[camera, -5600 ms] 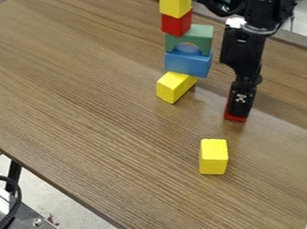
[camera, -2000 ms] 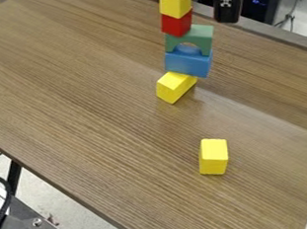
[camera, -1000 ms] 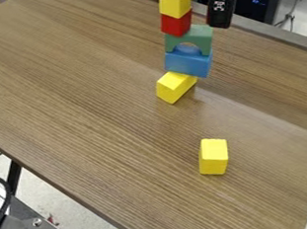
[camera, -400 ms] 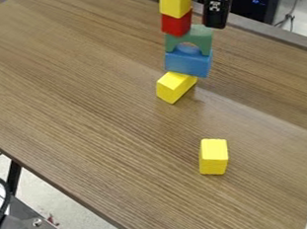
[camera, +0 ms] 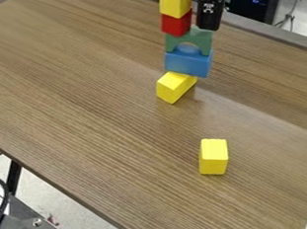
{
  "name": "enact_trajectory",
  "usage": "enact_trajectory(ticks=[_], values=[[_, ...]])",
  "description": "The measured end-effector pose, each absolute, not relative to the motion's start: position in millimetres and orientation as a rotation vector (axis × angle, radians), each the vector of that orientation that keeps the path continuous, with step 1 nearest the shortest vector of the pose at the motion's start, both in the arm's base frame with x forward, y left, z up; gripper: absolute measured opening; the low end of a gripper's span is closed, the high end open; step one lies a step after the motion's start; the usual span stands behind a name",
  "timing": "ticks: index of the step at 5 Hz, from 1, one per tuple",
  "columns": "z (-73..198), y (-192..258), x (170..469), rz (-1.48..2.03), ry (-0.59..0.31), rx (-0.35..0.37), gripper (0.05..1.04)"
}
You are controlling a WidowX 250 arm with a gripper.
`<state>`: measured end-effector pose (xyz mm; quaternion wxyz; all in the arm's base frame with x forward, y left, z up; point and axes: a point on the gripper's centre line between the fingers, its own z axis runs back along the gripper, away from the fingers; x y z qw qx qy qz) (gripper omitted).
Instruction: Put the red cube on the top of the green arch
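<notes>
We see the black gripper (camera: 207,27) at the far side of the table (camera: 84,116), hanging down over the right part of the green arch (camera: 205,43), close to the right side of the stack. We can't tell whether its jaws are wide or narrow, or whether they hold anything. The red cube (camera: 176,24) we can see is in the stack, over the left part of the arch, with a yellow block (camera: 175,1) on top of it. Under the arch we have a blue block (camera: 187,64). A second yellow block (camera: 174,88) lies just on the near side of the blue one; another yellow block (camera: 213,157) is well apart, nearer and to the right.
</notes>
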<state>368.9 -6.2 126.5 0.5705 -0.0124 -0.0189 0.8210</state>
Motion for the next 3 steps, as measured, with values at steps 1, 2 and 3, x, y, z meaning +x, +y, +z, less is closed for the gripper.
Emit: enact_trajectory(ticks=[1,2,3], values=[[125.0,-3.4,368.4,1.928,-0.040,-0.023,0.586],[122.7,-1.3,366.0,1.932,-0.031,-0.012,0.586],[122.3,-1.0,365.1,1.931,-0.027,-0.008,0.585]])
